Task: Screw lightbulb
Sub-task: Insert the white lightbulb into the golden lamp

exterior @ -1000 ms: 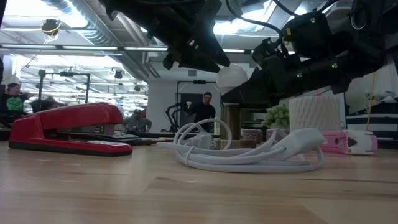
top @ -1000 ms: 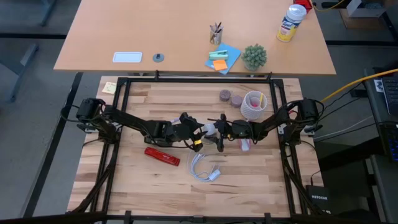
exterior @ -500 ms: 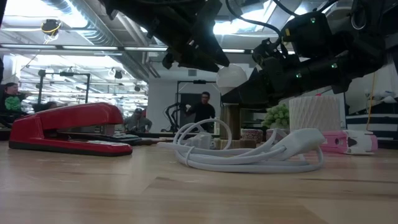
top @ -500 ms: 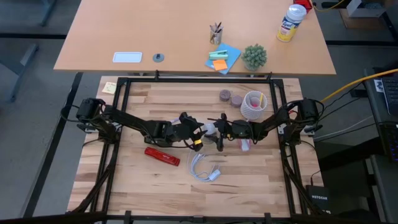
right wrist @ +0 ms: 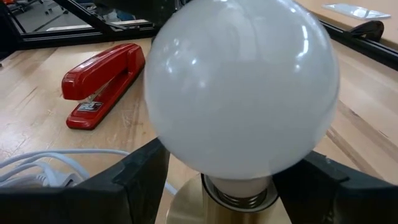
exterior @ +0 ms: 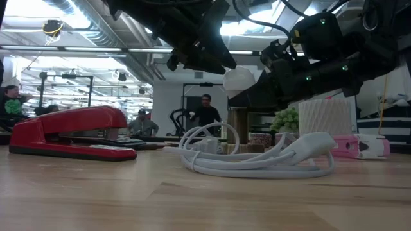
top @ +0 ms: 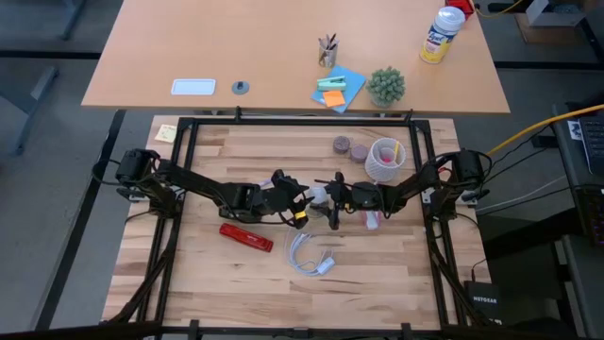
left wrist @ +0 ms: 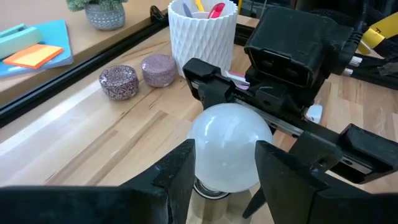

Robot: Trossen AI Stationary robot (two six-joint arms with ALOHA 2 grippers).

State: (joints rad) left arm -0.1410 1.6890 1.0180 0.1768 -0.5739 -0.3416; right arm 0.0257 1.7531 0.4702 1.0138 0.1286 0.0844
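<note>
Gripping the lightbulb [left wrist: 229, 148] at the top of its globe, our left end effector [left wrist: 225, 163] holds it in the socket above the desk [top: 377, 274]. Our right end effector [right wrist: 239, 186], fingers spread, flanks the brass socket [right wrist: 193, 208] beneath. Any tilt risks cross-threading; excess torque risks slipping.

Both grippers [top: 304, 201] [top: 332, 200] at lightbulb [top: 320, 195], mid-table [top: 377, 264]

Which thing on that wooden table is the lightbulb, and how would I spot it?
Find the middle of the wooden table, where the two dark arms meet. The lightbulb sits between their tips above the coiled white cable. It is the only smooth white ball there, unlike the ribbed white cup.
</note>
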